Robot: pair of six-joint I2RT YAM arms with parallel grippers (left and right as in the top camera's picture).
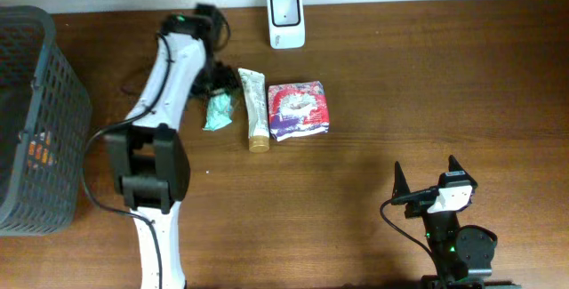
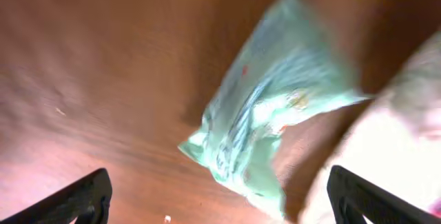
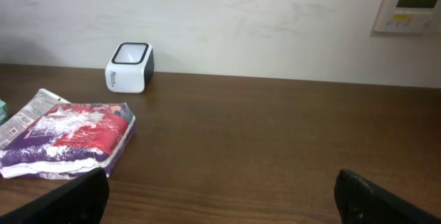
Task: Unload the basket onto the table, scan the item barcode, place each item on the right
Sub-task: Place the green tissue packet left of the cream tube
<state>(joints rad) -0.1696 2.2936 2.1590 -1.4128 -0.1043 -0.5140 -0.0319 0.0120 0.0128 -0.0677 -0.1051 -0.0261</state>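
A teal packet (image 1: 218, 109) lies flat on the table beside a cream tube (image 1: 255, 107) and a red and purple packet (image 1: 299, 109). A barcode shows on the cream tube. The white scanner (image 1: 286, 20) stands at the table's back edge. My left gripper (image 1: 216, 86) hovers just behind the teal packet. In the left wrist view my left gripper (image 2: 220, 186) is open above the blurred teal packet (image 2: 272, 124), with nothing between its fingers. My right gripper (image 1: 427, 175) stands open near the front right, far from the items; in its own view it (image 3: 220, 193) holds nothing, and the scanner (image 3: 129, 67) is far left.
A dark mesh basket (image 1: 40, 120) with something orange inside stands at the left edge. The wall runs along the back, with a control panel (image 3: 410, 3) on it. Bare brown table (image 1: 427, 84) lies between the items and the right arm.
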